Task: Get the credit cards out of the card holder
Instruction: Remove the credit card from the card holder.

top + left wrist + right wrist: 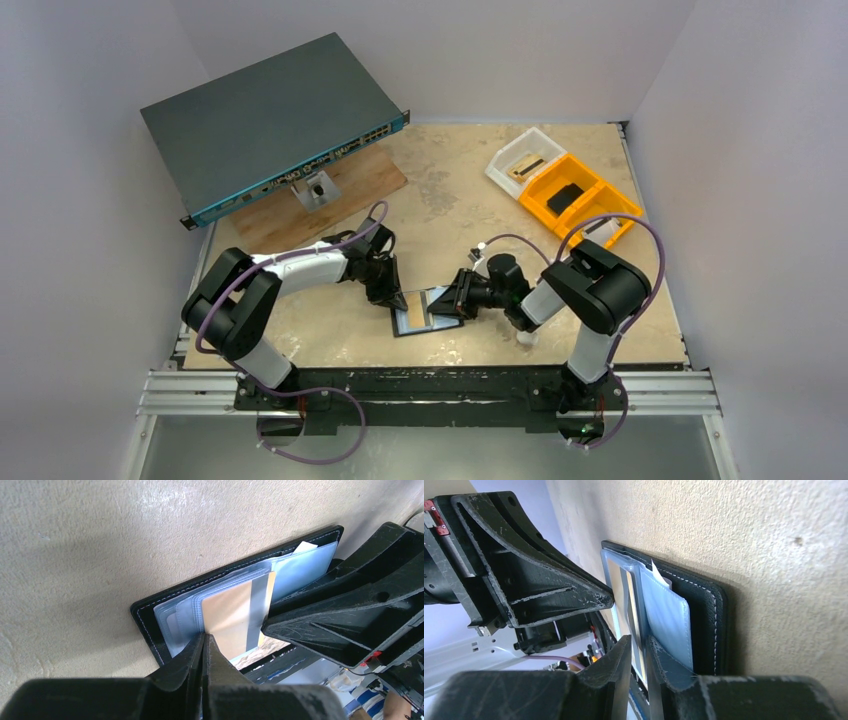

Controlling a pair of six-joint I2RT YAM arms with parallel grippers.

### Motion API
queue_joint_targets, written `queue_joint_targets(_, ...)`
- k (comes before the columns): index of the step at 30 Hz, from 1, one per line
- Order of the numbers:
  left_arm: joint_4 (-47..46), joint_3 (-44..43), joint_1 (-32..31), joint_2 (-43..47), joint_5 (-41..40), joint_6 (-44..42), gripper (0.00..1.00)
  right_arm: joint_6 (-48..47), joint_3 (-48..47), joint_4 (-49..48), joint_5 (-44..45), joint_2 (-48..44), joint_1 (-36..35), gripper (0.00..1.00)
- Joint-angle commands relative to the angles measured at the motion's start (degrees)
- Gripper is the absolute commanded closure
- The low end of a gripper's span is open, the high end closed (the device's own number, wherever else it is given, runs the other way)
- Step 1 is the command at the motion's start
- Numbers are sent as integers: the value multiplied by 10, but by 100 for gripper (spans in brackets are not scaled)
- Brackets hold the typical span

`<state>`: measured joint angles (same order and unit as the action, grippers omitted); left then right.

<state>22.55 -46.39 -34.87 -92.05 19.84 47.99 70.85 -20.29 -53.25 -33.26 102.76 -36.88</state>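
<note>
Pincers from both arms meet over the card holder [422,324], which lies opened flat on the surface [450,190] at about 6 o'clock, close to the near edge and between the two arm bases. Seen from its own wrist, the left pincer [205,639] has its two tips pressed together with no gap, right at the near corner of a tan credit card [232,617] with a grey stripe; whether that corner is actually nipped between the tips cannot be told. The card lies in the top one of the clear bluish sleeves [175,622] inside the black, white-stitched holder. In the top view the left pincer comes in from the holder's 10 o'clock and the right pincer [639,647] from its 3 o'clock. The right pincer stands narrow, only a thin slit between its fingers, and the edge of the card and sleeve stack shows in that slit, with one finger lying over a pale blue pocket; a firm grip there cannot be made out. Across the surface, a dark grey network switch [265,120] sits tilted over a wooden board [340,195] at 10 o'clock, and an orange tray [590,190] beside a clear tray [515,160] sits at 2 o'clock.
</note>
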Motion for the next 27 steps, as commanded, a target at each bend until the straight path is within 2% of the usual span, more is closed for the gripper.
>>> queue_joint_targets(1,42,31,4,-26,-97,-21,100,16,8,-48,-13,7,6,82)
queue_joint_targets(12,40,32,5,-30,-93,-24,100,48,14,-111,-20,40,6,84)
queue_joint_targets(19,45,34,5,-28,-101,-23,100,53,25,-114,-7,33,6,100)
queue_joint_targets(27,55,35,8,-22,-116,-26,100,41,39,-91,19,14,9,100)
